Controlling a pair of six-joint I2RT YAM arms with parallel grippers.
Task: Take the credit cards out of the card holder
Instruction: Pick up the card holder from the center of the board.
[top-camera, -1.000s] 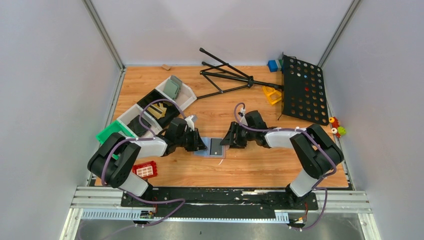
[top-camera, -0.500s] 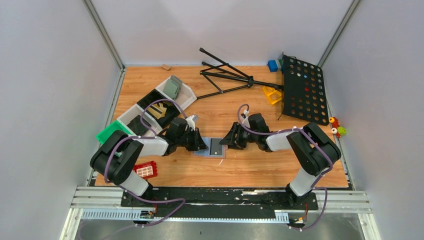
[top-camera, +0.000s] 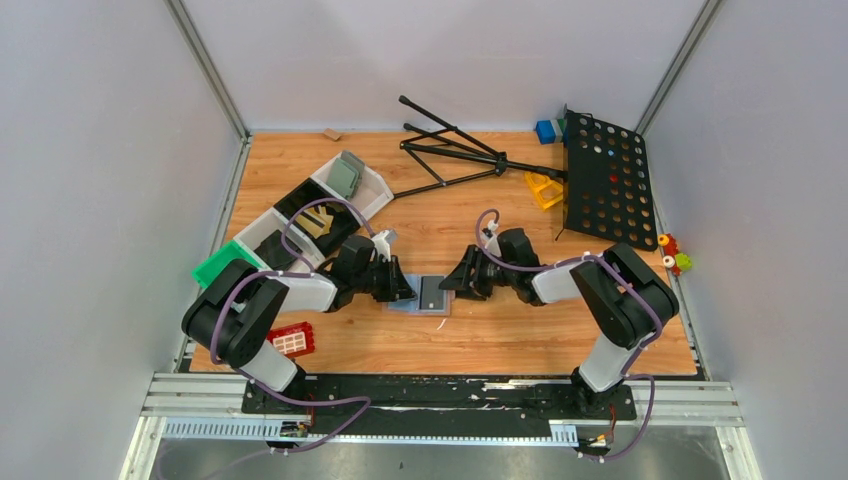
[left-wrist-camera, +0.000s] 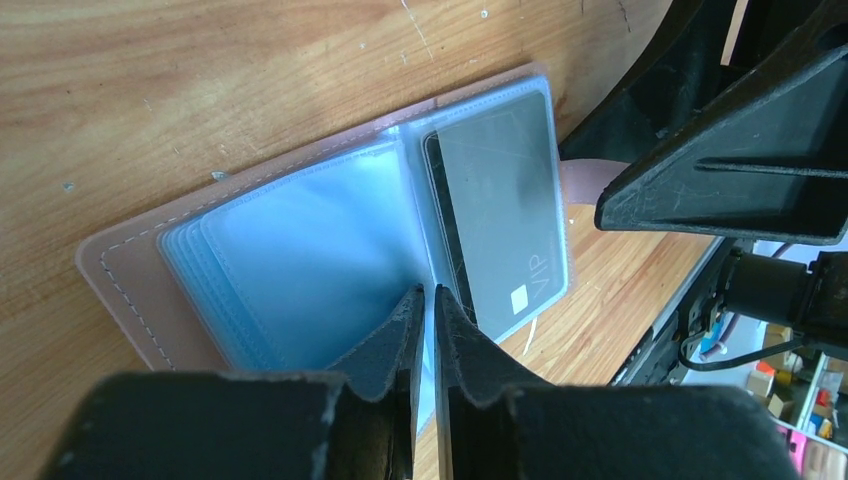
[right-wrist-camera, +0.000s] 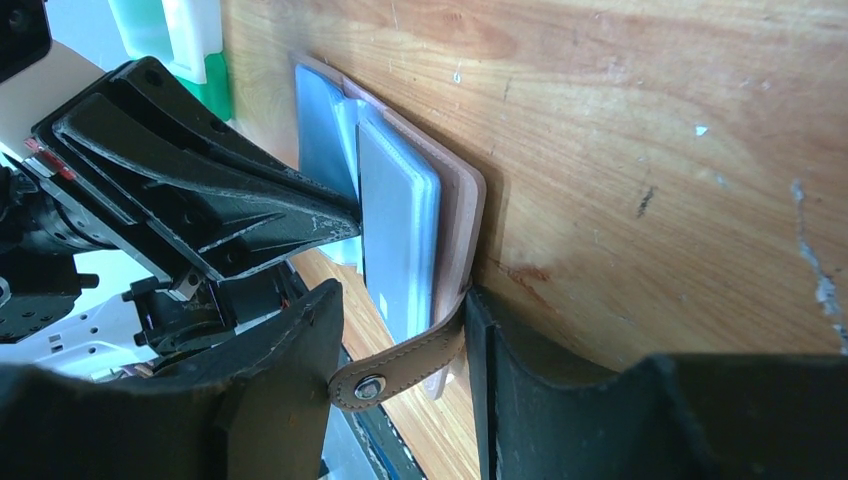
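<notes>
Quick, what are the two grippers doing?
Left gripper: shut, pinching a sleeve of the card holder.
Right gripper: open, the holder's strap between its fingers.

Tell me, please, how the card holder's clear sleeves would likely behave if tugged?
The sleeves look thin and fanned loosely, so one would probably flex rather than lift the card holder. Their glossy film may be slippery. The credit card inside looks flat and probably stiffer.

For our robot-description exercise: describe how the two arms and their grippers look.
Both the left arm and right arm have black joints joined by white links. A purple cable loops along each. The left gripper and right gripper are matte black and wedge-shaped, scuffed at the edges.
</notes>
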